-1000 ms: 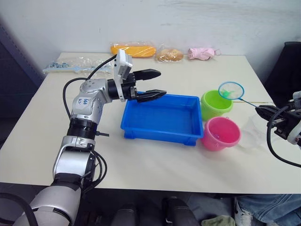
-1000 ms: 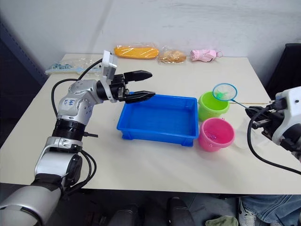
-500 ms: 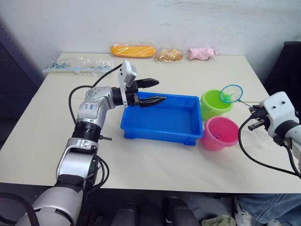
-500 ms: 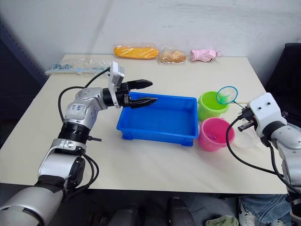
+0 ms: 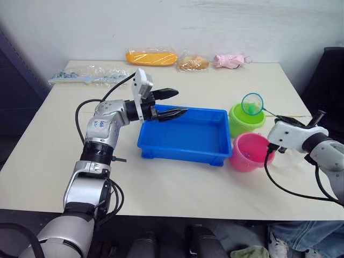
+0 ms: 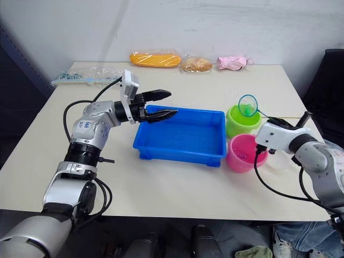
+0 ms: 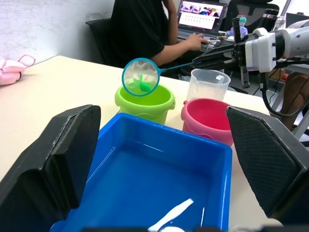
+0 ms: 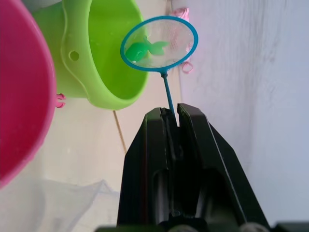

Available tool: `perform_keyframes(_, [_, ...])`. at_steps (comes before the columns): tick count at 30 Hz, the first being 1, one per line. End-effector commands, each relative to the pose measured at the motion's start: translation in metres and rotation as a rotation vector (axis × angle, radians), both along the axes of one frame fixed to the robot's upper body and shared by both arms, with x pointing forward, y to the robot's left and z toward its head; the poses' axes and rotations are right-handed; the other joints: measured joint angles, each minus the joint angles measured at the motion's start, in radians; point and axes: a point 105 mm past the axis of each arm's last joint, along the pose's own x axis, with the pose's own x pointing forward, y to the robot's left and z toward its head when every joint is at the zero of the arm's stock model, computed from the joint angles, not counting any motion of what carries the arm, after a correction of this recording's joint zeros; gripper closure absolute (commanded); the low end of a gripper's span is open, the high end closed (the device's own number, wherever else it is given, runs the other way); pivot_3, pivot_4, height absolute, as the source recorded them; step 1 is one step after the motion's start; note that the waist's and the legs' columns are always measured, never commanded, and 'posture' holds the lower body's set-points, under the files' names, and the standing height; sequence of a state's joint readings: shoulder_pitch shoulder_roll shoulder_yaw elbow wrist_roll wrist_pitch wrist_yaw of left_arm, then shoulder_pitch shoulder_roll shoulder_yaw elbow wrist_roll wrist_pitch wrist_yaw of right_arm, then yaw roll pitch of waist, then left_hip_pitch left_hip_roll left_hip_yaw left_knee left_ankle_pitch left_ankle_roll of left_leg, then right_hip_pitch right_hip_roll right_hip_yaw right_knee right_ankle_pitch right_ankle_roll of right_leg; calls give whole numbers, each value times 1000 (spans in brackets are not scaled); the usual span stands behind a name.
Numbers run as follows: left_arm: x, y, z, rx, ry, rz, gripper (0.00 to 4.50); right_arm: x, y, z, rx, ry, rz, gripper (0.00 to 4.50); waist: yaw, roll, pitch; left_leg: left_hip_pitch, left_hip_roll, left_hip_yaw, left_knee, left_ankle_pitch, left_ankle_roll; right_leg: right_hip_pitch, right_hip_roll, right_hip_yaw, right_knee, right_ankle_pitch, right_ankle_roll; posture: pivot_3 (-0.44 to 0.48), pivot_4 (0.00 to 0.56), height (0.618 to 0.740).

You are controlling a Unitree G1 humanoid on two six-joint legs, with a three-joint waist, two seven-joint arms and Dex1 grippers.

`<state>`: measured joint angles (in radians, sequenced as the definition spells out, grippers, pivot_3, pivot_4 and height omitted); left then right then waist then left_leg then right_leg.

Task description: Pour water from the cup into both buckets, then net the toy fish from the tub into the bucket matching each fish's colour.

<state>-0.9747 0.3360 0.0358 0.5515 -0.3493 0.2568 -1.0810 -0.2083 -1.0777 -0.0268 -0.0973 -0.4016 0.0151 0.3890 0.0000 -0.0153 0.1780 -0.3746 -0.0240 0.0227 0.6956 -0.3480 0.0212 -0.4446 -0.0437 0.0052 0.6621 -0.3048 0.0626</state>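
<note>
1. The right pincer [image 8: 170,112] is closed tight on the thin light blue handle of the small round hoop net with a light blue rim [image 5: 252,104], holding it off the worktop.
2. The hoop hangs above the lime green round plastic bucket [image 5: 246,119], and 1 small green toy fish [image 8: 143,49] lies in its mesh.
3. The pink round plastic bucket [image 5: 251,152] stands just beside the green one, nearer the robot.
4. The wide clear plastic measuring cup [image 7: 206,84] stands close by the 2 buckets, on the side away from the tub.
5. The shallow rectangular bright blue plastic tub [image 5: 185,135] sits mid-worktop [image 5: 48,140], left of both buckets, and holds water (no fish can be made out in it).
6. The left pincer [image 5: 174,103] hovers over the tub's far left corner, its fingers spread wide and gripping nothing.
7. A person in dark clothing [image 7: 142,24] sits at a laptop beyond the worktop.
</note>
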Motion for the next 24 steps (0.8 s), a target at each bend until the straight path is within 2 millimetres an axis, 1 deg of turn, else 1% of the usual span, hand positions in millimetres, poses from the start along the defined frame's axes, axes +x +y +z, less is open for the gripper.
perform_keyframes(1, [-6,7,25,-50,-112,5,17,-4,6,11,-134,-53,36,4500,0,0,0,0,0,0,0,0,0,0,0,0,0,0,0,0,150,740])
perform_keyframes(5, [-6,8,26,-54,-123,7,17,-7,4,3,-242,-60,50,4500,1,0,0,0,0,0,0,0,0,0,0,0,0,0,0,0,150,740])
perform_keyframes(7, [-6,9,26,-54,-125,8,17,-8,3,3,-278,-72,53,4500,1,0,0,0,0,0,1,0,0,0,0,0,0,0,0,0,150,740])
perform_keyframes(8, [-6,9,26,-54,-126,8,17,-8,4,6,-300,-104,67,4500,1,0,0,0,0,0,1,0,0,0,0,0,0,0,0,0,150,740])
perform_keyframes(9, [-6,8,26,-55,-128,7,17,-7,4,7,-294,-111,69,4500,1,0,0,0,0,0,1,0,0,0,0,0,1,0,0,0,150,740])
perform_keyframes(10, [-6,8,26,-57,-130,6,17,-6,5,8,-332,-127,81,4500,1,0,0,0,0,0,1,0,0,0,0,0,1,0,0,0,150,740])
perform_keyframes(12, [-6,6,25,-60,-131,2,17,-3,4,5,-352,-115,84,4500,-2,0,0,0,0,1,1,0,0,0,0,0,1,0,0,0,150,740])
perform_keyframes(16, [-6,3,23,-58,-133,-9,17,-2,10,8,-461,-149,133,4500,-1,0,0,0,0,1,1,0,0,0,1,0,1,0,0,0,150,740])
perform_keyframes(18, [-6,2,23,-59,-133,-11,17,0,8,4,-447,-119,125,4500,-2,0,0,0,0,1,1,0,0,0,1,1,1,0,0,0,150,740])
perform_keyframes(21, [-6,0,21,-61,-132,-18,17,4,7,-5,-484,-88,125,4500,-1,0,0,1,0,1,1,0,-1,0,1,1,1,0,0,0,150,740])
perform_keyframes(24, [-6,-3,21,-74,-133,-22,17,7,3,-1,-506,-96,99,4500,-1,0,0,1,0,2,1,0,0,0,1,1,1,0,0,0,150,740])
